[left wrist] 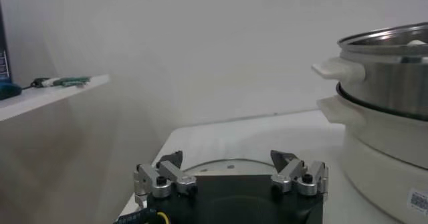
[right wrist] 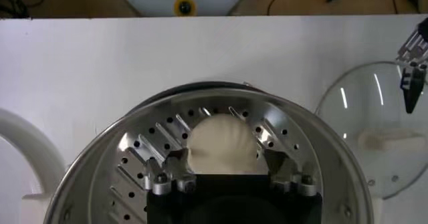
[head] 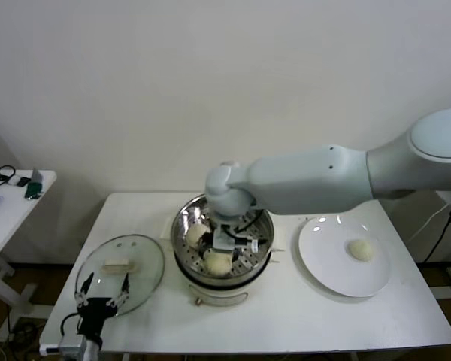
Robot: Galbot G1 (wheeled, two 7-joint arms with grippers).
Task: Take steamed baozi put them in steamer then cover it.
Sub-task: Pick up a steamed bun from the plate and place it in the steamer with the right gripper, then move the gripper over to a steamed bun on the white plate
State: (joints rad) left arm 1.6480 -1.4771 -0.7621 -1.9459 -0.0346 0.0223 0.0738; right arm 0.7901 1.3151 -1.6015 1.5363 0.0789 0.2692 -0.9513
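The steamer (head: 182, 248) stands mid-table. Two baozi show inside it, one at the far left (head: 196, 234) and one near the front (head: 219, 262). My right gripper (head: 225, 251) reaches down into the pot. In the right wrist view my right gripper (right wrist: 225, 157) has an open finger on each side of the front baozi (right wrist: 222, 138), which sits low on the perforated tray (right wrist: 154, 145). One more baozi (head: 361, 250) lies on the white plate (head: 323, 263). The glass cover (head: 139, 282) lies flat left of the pot. My left gripper (head: 102, 296) is open at its front edge.
A small side table (head: 7, 203) with cables stands at the far left. In the left wrist view the pot's wall (left wrist: 394, 78) rises close beside my left gripper (left wrist: 227, 157), with the cover's rim (left wrist: 227, 165) just beyond it. My big right arm (head: 323, 180) spans above the table.
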